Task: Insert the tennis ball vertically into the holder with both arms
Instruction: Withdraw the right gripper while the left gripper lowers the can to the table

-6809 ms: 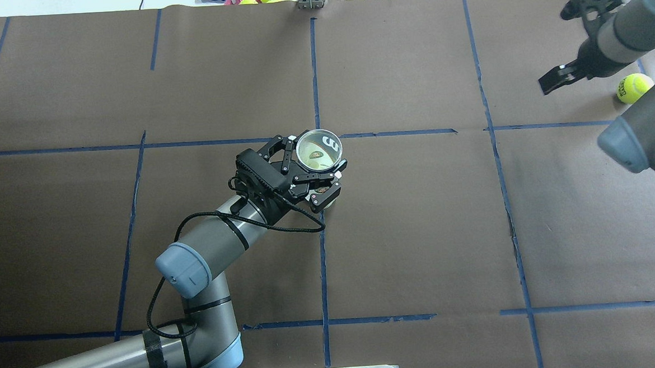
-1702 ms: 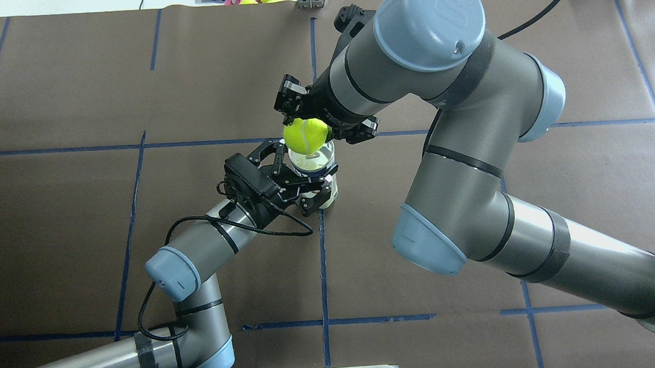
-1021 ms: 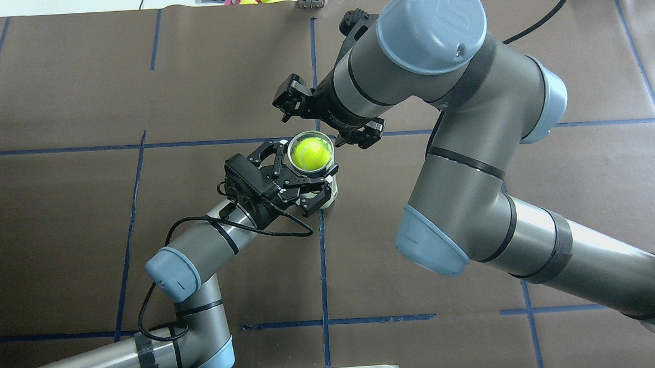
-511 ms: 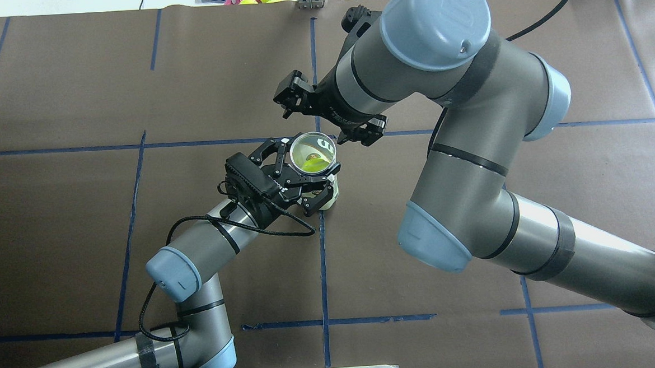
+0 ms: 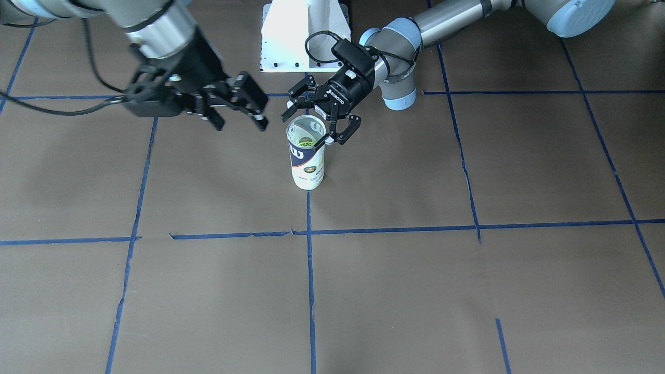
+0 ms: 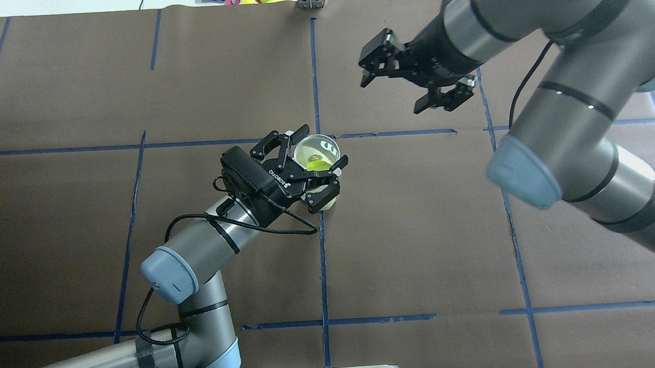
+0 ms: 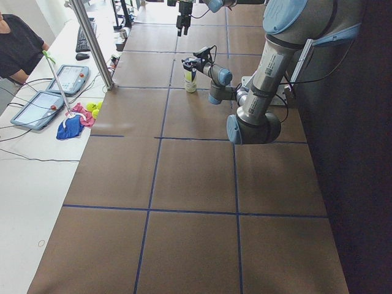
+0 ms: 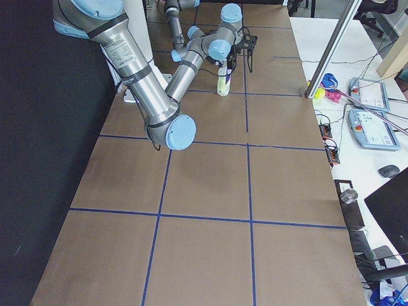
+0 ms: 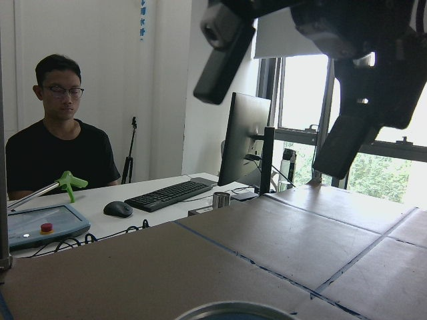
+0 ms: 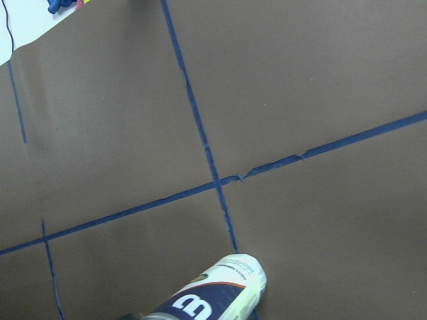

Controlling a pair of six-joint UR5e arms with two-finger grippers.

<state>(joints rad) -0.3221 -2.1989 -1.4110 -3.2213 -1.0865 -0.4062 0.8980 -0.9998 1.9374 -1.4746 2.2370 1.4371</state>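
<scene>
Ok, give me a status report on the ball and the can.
Right end effector open, empty, off to the side of the holder. Left end effector open around its rim. Tennis ball inside, holder upright. Nothing over its mouth.

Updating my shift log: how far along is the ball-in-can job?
Done: the fuzzy yellow-green tennis ball lies inside the upright clear plastic Wilson can. In hand: nothing; the right pincer is open, empty, away. Remaining: probably only backing the open left pincer off the rim.

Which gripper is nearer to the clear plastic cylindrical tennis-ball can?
Left. The left gripper sits at the can, jaws flanking its top; the right gripper hangs open, well aside.
</scene>
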